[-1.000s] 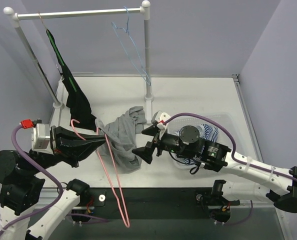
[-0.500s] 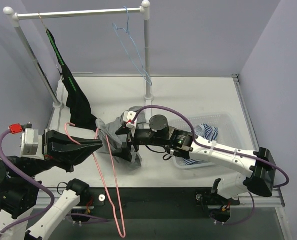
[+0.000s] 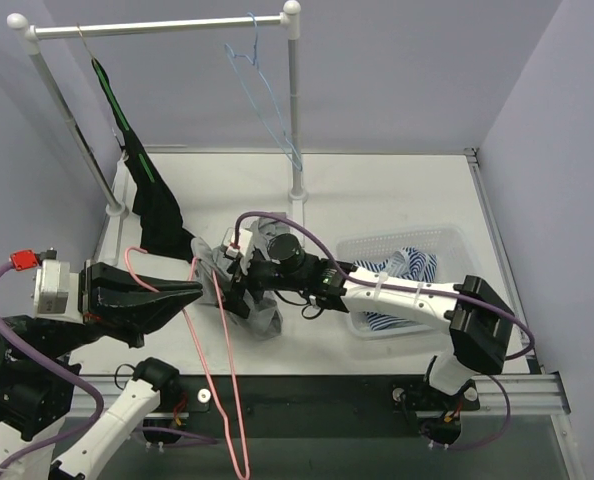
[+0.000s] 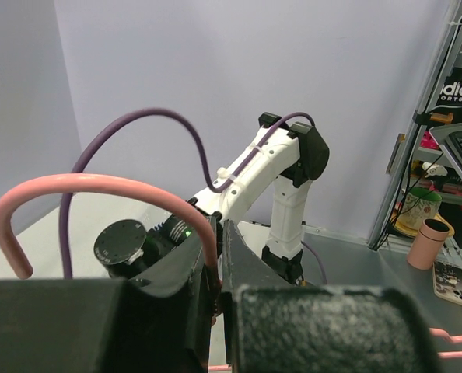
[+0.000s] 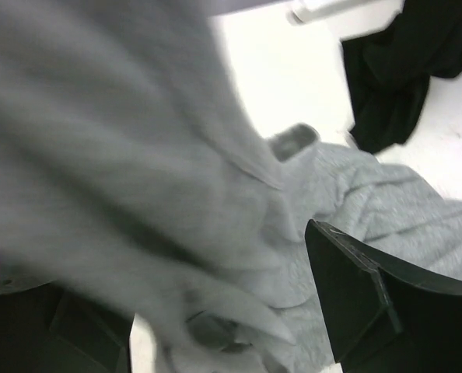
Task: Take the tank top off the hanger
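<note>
The grey tank top (image 3: 266, 321) lies crumpled on the white table, still caught on the pink hanger (image 3: 222, 372). My left gripper (image 3: 195, 288) is shut on the hanger's wire just below its hook. In the left wrist view the pink hook (image 4: 99, 185) curves over and runs down between the closed fingers of the left gripper (image 4: 218, 227). My right gripper (image 3: 230, 290) is open around a raised part of the tank top, next to the left fingertips. In the right wrist view grey fabric (image 5: 239, 233) fills the gap of the right gripper (image 5: 215, 311), blurred.
A white clothes rail (image 3: 157, 25) stands at the back, with a black garment (image 3: 157, 205) and a blue hanger (image 3: 267, 100) hanging from it. A clear basket (image 3: 452, 240) holding a blue-and-white striped cloth (image 3: 412, 268) sits to the right. The rail's post base (image 3: 298, 193) is behind the tank top.
My right arm has swung left from the basket and come down open around part of the tank top. My left gripper has drawn back left a little with the hanger.
</note>
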